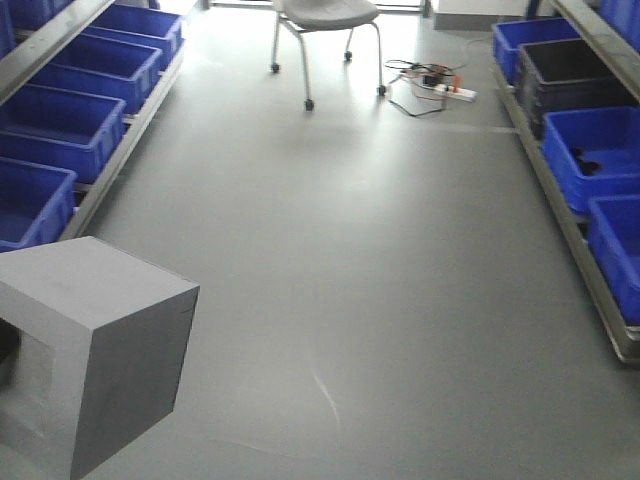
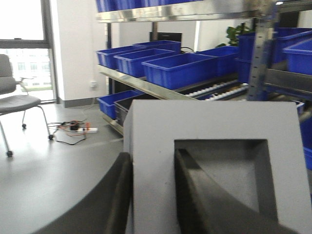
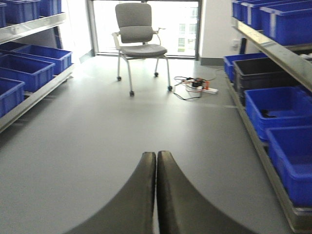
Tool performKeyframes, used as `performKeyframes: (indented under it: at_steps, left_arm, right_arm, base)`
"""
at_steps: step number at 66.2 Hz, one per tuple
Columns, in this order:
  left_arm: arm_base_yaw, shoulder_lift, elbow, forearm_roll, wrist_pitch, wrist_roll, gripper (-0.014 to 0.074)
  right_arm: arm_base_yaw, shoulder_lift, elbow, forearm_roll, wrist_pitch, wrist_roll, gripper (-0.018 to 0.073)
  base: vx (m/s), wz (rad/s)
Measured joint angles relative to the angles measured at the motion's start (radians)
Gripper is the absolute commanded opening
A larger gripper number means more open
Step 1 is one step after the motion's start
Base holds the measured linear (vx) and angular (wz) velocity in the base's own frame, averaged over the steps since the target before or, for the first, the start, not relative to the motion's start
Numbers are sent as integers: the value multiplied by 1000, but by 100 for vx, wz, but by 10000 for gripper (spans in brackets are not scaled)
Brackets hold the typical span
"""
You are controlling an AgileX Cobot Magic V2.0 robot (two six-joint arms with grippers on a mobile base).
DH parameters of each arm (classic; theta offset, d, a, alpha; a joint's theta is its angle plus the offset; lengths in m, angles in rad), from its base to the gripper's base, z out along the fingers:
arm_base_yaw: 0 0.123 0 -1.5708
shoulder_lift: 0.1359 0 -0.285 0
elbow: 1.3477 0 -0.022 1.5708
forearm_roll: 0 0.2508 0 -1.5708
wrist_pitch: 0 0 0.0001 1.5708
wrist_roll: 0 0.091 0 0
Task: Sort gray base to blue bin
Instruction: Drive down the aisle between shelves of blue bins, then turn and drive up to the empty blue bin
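Note:
The gray base [image 1: 100, 340] is held up off the floor at the lower left of the front view, a matte light-gray block. In the left wrist view the gray base [image 2: 214, 122] fills the lower right, its square recess facing the camera. My left gripper [image 2: 152, 155] is shut on one wall of it, with one finger outside and the other inside the recess. My right gripper [image 3: 156, 153] is shut with nothing in it, hanging above the bare floor. Several blue bins stand on low racks along both sides: a left blue bin [image 1: 60, 130], a right blue bin [image 1: 590, 150], and more on upper shelves [image 2: 180, 68].
A gray wheeled chair [image 1: 325, 15] stands at the far end of the aisle. Beside it a power strip with cables [image 1: 440, 85] lies on the floor. One dark gray bin [image 1: 575, 75] sits among the right row. Metal rack rails [image 1: 570, 240] line both sides.

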Motion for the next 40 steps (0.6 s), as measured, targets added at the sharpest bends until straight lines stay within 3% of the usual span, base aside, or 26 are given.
performKeyframes:
  at_steps: [40]
  left_arm:
    - [0, 0, 0, 0, 0, 0, -6]
  right_arm:
    - [0, 0, 0, 0, 0, 0, -9]
  base:
    - [30, 66]
